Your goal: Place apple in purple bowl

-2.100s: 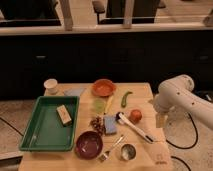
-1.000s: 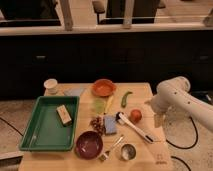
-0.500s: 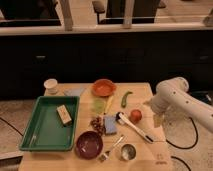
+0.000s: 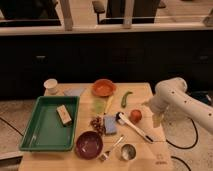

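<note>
The apple [image 4: 136, 115], small and red-orange, rests on the wooden table right of centre. The purple bowl [image 4: 89, 144] sits empty near the front edge, left of the apple and nearer to me. My white arm comes in from the right. Its gripper [image 4: 157, 119] hangs just right of the apple, a little apart from it and some way above the table. The gripper is open and holds nothing.
Between apple and bowl lie a white-handled tool [image 4: 134, 128], a blue block [image 4: 110, 124], grapes [image 4: 96, 123], a fork [image 4: 112, 148] and a steel cup [image 4: 128, 151]. A green pepper [image 4: 125, 98] and orange bowl [image 4: 104, 87] are behind. A green tray [image 4: 30, 135] fills the left.
The arm's end has crept slightly left and down toward the apple. Nothing on the table has moved.
</note>
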Action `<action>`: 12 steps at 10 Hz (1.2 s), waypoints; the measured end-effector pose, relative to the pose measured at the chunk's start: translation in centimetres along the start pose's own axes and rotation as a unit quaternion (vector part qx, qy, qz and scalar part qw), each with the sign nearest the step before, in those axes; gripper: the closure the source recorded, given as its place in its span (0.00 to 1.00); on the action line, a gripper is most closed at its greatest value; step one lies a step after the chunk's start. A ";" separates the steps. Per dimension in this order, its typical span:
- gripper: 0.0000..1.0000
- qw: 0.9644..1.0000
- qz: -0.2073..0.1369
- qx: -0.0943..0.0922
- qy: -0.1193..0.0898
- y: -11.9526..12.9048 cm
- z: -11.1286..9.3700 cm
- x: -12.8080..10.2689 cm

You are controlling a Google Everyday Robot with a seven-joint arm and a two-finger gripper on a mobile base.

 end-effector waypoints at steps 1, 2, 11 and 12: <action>0.20 1.000 -0.003 -0.001 -0.003 -0.1 0.2 0.0; 0.20 1.000 -0.007 -0.002 -0.005 -0.1 0.4 0.0; 0.20 0.998 -0.050 -0.009 -0.024 -0.6 1.4 0.0; 0.20 0.998 -0.055 -0.009 -0.026 -0.7 1.5 -0.1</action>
